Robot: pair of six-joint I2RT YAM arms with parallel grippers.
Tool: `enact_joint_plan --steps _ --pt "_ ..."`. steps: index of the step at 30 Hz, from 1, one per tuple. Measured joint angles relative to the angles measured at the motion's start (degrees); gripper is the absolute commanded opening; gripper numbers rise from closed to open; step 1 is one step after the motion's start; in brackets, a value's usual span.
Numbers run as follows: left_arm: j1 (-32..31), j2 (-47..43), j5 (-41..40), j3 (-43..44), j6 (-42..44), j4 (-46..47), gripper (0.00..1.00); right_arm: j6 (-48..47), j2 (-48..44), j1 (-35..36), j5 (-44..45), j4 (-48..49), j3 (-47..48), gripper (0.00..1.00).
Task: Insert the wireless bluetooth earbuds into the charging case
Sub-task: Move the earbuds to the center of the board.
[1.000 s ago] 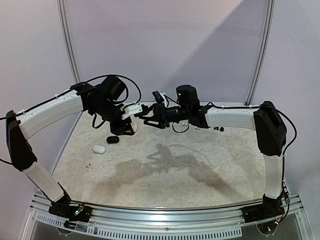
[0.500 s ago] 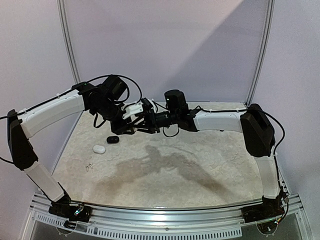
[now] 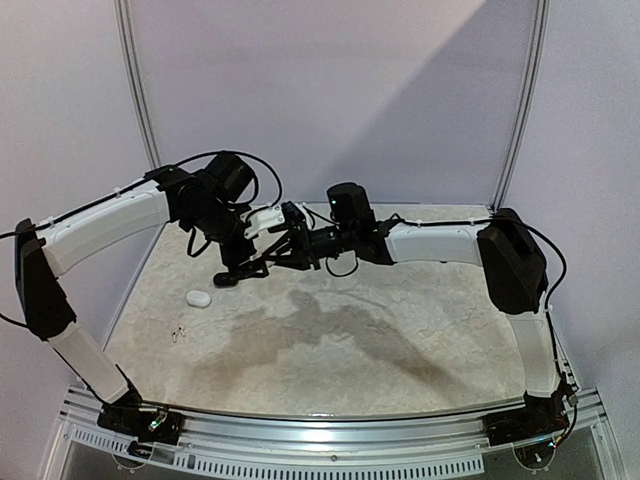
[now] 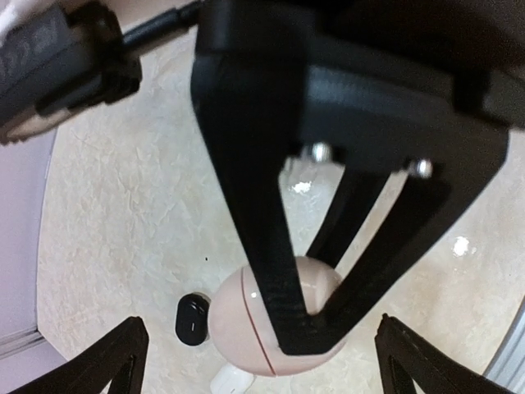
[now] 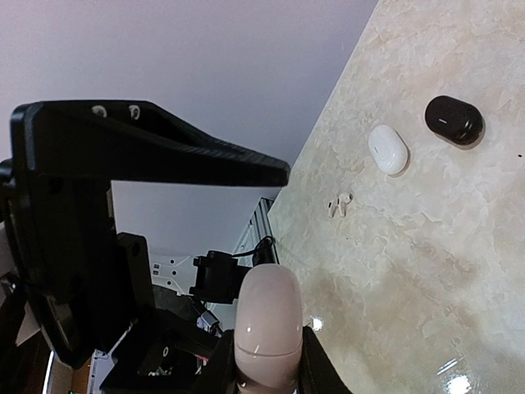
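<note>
My right gripper (image 5: 268, 373) pinches the pink case (image 5: 267, 316) by one end; my left gripper (image 4: 271, 369) stands wide open around it, so the right alone bears it. White earbuds (image 5: 338, 203) lie on the table (image 5: 426, 246) over to the left.

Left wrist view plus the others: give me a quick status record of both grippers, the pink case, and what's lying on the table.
left gripper: open, fingers spread wide to either side of the pink case, clear of it
right gripper: shut on pink case
pink case: lid closed, held off the table
white case: on table, closed
black case: on table beside white case, closed
white earbuds: loose on table, near white case
black earbuds: not visible
</note>
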Motion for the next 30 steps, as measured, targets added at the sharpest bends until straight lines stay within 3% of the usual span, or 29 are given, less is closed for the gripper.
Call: enact_joint_plan --steps 5,10,12,19,30 --pt "4.3 -1.9 2.6 -2.4 -0.1 -2.7 0.91 0.0 0.0 -0.8 0.4 0.1 -0.8 0.0" --pt "16.4 -7.3 4.2 -12.2 4.1 -6.0 0.57 -0.2 0.0 -2.4 1.6 0.1 -3.5 0.0" --pt "21.9 -8.9 2.8 -17.3 6.0 -7.0 0.49 -0.7 0.0 -3.2 2.2 -0.1 -4.8 0.0" --pt "31.1 -10.6 -0.3 -32.6 14.1 -5.5 0.39 -2.6 -0.1 -4.3 3.1 -1.3 -5.7 0.0" --pt "34.3 -8.1 -1.9 -38.6 22.1 0.9 0.34 -5.8 -2.4 -4.4 4.3 -3.7 -7.4 0.0"
